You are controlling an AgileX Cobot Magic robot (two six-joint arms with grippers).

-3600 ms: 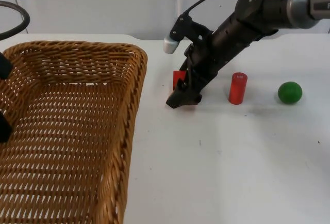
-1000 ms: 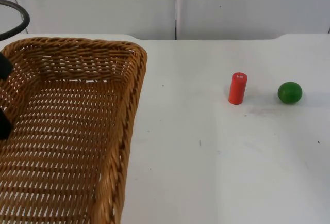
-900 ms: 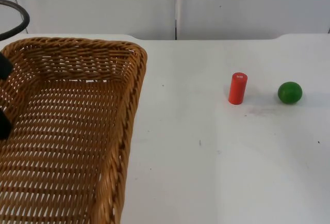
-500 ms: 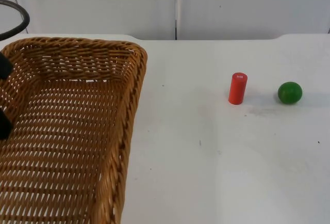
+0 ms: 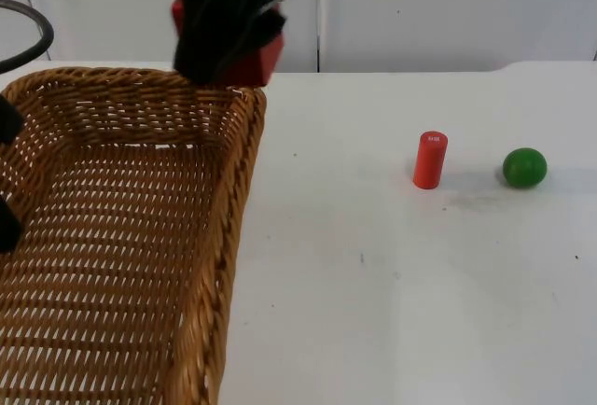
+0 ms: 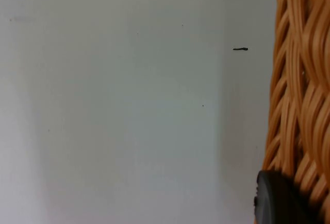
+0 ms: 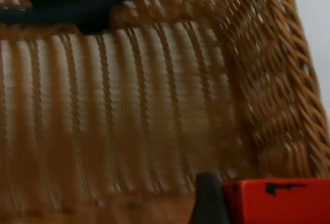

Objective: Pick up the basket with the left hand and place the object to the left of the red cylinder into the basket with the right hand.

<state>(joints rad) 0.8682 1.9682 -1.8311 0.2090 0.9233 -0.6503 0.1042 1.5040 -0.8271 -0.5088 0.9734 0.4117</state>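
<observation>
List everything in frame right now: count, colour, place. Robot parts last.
basket: 1, brown wicker, on the table's left side, held at its left rim by the left gripper
red block: 1, red, held in the right gripper above the basket's far right corner
red cylinder: 1, red, upright on the table, right of centre
green ball: 1, green, on the table just right of the red cylinder, apart from it
table: 1, white, ends at the partition wall
partition wall: 1, grey, behind the table
left gripper: 1, black, at the basket's left rim
right gripper: 1, black, over the basket's far edge, shut on the red block
</observation>
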